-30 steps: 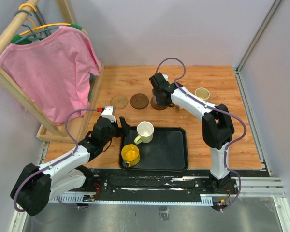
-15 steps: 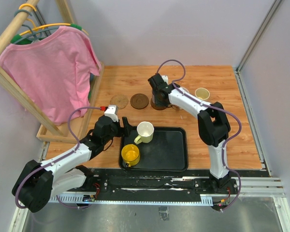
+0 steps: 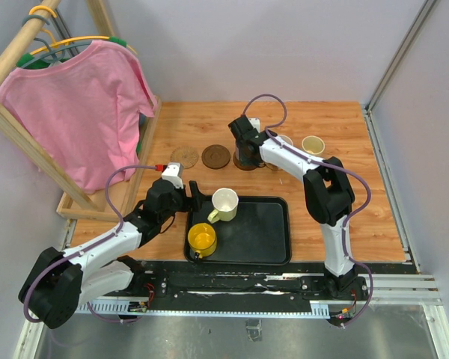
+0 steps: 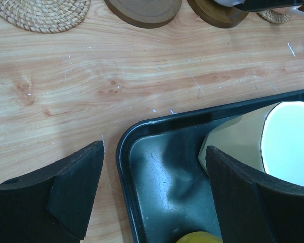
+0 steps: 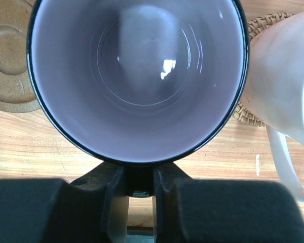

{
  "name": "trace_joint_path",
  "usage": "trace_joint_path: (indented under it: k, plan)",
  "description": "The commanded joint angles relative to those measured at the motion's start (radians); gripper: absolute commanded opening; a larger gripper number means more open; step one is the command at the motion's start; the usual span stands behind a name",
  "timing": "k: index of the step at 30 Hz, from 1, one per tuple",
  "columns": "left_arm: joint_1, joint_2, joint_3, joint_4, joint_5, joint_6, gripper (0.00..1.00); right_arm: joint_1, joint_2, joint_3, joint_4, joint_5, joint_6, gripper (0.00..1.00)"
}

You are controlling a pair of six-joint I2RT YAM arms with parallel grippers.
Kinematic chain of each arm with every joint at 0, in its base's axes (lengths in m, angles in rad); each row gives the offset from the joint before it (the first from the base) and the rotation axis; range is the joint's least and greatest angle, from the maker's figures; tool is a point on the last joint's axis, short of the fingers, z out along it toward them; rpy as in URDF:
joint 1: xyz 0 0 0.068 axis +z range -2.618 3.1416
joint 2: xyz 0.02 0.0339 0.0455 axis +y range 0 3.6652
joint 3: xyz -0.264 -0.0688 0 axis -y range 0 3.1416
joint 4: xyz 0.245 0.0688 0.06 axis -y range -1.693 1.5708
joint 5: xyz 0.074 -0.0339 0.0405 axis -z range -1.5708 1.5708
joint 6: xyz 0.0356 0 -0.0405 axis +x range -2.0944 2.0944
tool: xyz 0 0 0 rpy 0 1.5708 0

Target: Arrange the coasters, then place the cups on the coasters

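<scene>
Two mugs, the bright yellow mug and the cream-white mug, sit at the left end of the black tray, whose upper left corner the left claw straddles, spread wide and empty. Above them on the bench, a row runs from a woven tan coaster through a dark brown coaster to a second dark brown coaster, over which the right claw pinches the handle of the greyish purple mug in a narrow grip. Just right, a pale pink mug stands on another woven coaster, then comes a pale yellow-cream mug.
</scene>
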Motion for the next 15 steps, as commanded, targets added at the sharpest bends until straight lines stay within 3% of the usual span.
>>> trace_joint_path:
  k: [1,15]
  plan:
    - [-0.009,0.006,0.012,0.029,0.009,0.003,0.85,-0.019,0.001,-0.006,0.040,0.044,0.011,0.01]
    - [-0.009,0.013,0.007,0.037,0.011,-0.002,0.85,-0.024,0.002,-0.017,0.035,-0.002,0.017,0.02]
